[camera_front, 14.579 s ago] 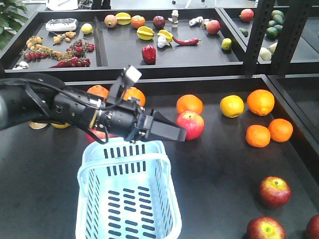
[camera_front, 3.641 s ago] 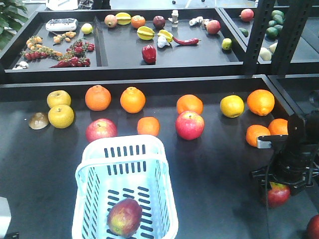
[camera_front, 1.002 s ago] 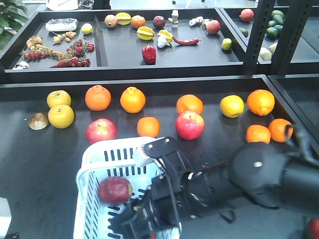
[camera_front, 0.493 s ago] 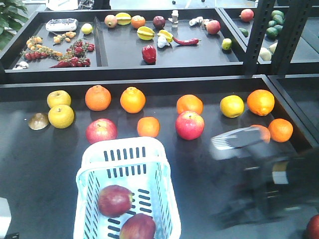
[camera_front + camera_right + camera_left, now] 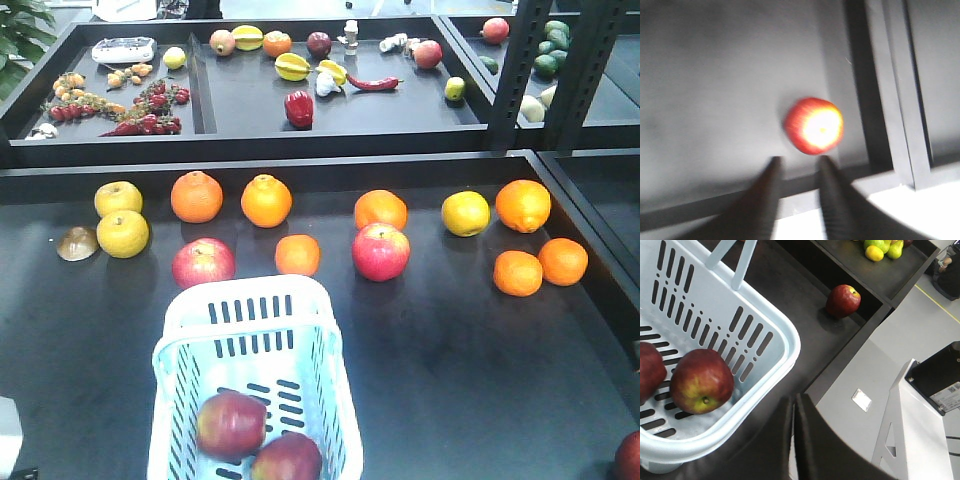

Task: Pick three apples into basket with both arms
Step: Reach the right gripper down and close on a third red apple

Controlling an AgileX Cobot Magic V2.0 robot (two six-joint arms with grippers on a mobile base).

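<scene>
Apples: two lie in the basket at lower centre; the third sits at the lower right table edge. Oranges and pinker apples line the upper table. Left gripper jaws together; right gripper jaws apart over the third apple. The blurred arm seen a moment ago has left the front view.

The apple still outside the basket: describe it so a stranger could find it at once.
Start at the pale blue basket at the front of the lower black table, then follow the table's front edge to its far right corner. The last dark red apple sits there alone, cut off by the frame edge. The brighter pinkish-red apples lie farther back among the oranges.
</scene>
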